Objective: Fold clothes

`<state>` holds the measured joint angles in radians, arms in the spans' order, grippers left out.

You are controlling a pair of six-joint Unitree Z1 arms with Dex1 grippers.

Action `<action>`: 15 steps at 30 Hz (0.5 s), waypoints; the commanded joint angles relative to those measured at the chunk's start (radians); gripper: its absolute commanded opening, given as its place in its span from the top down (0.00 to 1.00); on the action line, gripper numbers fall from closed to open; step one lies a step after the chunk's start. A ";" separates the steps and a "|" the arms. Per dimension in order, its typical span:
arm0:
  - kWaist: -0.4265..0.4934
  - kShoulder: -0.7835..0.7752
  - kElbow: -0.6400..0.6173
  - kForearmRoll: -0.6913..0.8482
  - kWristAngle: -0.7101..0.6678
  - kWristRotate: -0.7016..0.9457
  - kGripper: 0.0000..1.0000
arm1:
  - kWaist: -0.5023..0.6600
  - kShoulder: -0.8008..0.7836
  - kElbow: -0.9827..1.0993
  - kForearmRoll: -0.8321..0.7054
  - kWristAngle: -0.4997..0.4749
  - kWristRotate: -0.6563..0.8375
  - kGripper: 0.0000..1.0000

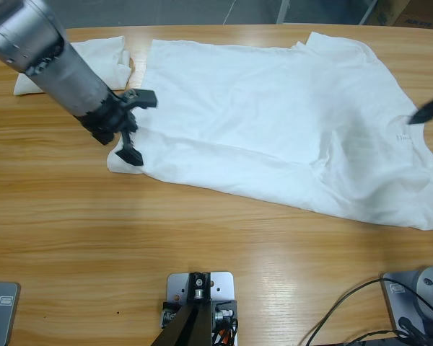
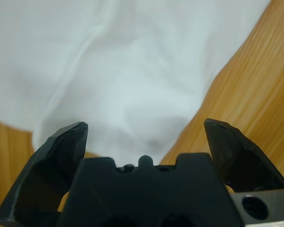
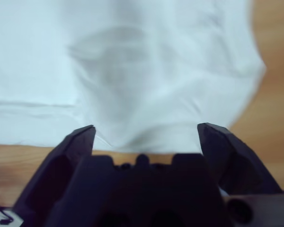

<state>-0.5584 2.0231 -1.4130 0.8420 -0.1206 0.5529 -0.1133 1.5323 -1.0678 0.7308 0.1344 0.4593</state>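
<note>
Left gripper (image 2: 144, 137), jaws released, straddles the T-shirt (image 1: 274, 115) hem corner; right gripper (image 3: 144, 135) likewise released over its edge; fabric judged light, limp, best pinched at corners.

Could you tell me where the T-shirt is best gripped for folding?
Probably at the T-shirt's bottom-left hem corner, which lies flat and free at the cloth's edge. The left claw, jaws open, already sits over it; come down from above, pinching from the table side.
</note>
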 commanded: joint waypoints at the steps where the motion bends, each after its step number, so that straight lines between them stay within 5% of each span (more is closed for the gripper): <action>1: 0.045 -0.044 0.039 0.008 -0.102 -0.005 0.05 | -0.174 0.154 0.163 -0.251 0.029 -0.017 0.09; 12: 0.045 -0.033 0.039 0.009 -0.108 -0.006 0.05 | -0.324 0.302 0.193 -0.348 0.132 -0.079 0.15; 15: 0.045 -0.032 0.043 0.009 -0.108 -0.007 0.05 | -0.344 0.325 0.197 -0.361 0.155 -0.099 0.24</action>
<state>-0.5217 1.9868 -1.3982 0.8422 -0.2094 0.5529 -0.4101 1.7653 -0.9032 0.4065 0.2410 0.4022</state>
